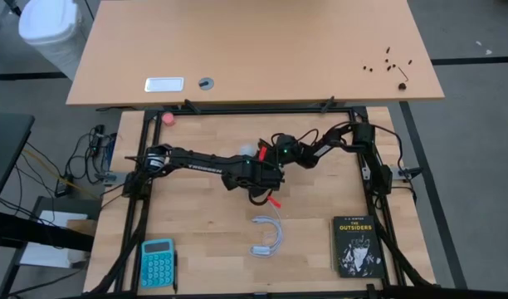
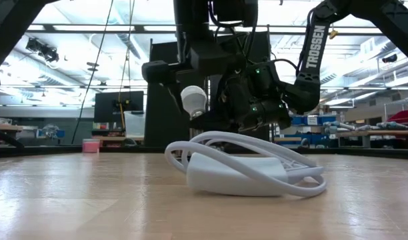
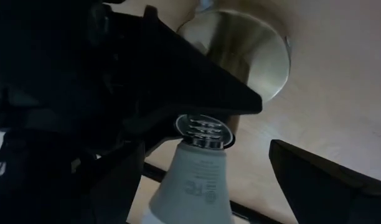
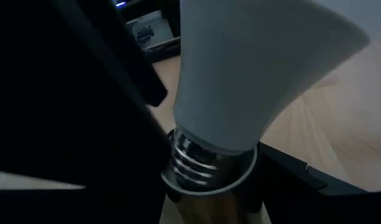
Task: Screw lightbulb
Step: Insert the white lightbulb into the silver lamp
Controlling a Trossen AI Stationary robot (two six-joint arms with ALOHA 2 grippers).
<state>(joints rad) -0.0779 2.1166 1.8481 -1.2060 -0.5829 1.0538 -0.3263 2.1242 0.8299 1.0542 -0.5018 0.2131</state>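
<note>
- Even overhead light falls flat across the wooden table [image 1: 204, 249] in the high view, with only faint, soft shadows beneath the two dark arms.
- In the low view, bright ceiling fixtures and windows backlight the scene; the arms read as near silhouettes and the room behind looks washed out.
- A white cord [image 2: 251, 170] in the low-view foreground sits slightly soft, the tabletop nearest the lens blurred.
- The left wrist view is dim; a warm sheen glints off the brass-toned socket disc [image 3: 253, 43].
- Close-range blur softens the lightbulb [image 4: 253, 68] in the right wrist view, its frosted surface shaded grey, with small highlights on its metal threads.
</note>
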